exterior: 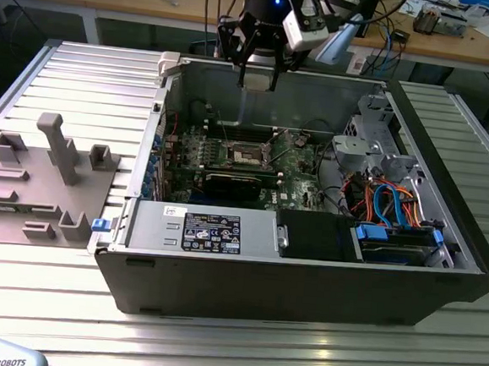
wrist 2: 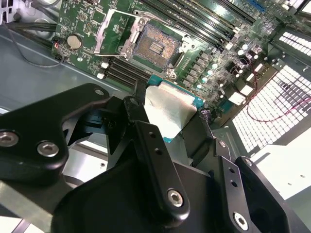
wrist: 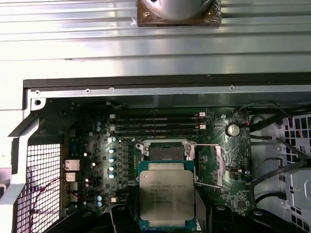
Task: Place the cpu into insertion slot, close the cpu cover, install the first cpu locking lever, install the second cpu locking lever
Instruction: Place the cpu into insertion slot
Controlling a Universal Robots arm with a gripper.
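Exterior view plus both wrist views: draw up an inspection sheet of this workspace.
Surface: slatted metal table with an open computer case on it.
Job's things: cpu held above the board, not seated; insertion slot empty; cpu cover swung open beside the slot.
Clutter: grey fixture block beside the case, at the exterior view's left.
Grippers: gripper shut on the cpu's edges.
Cables: blue and orange cables inside the case.
Surroundings: wooden bench behind, strewn with cables and parts.
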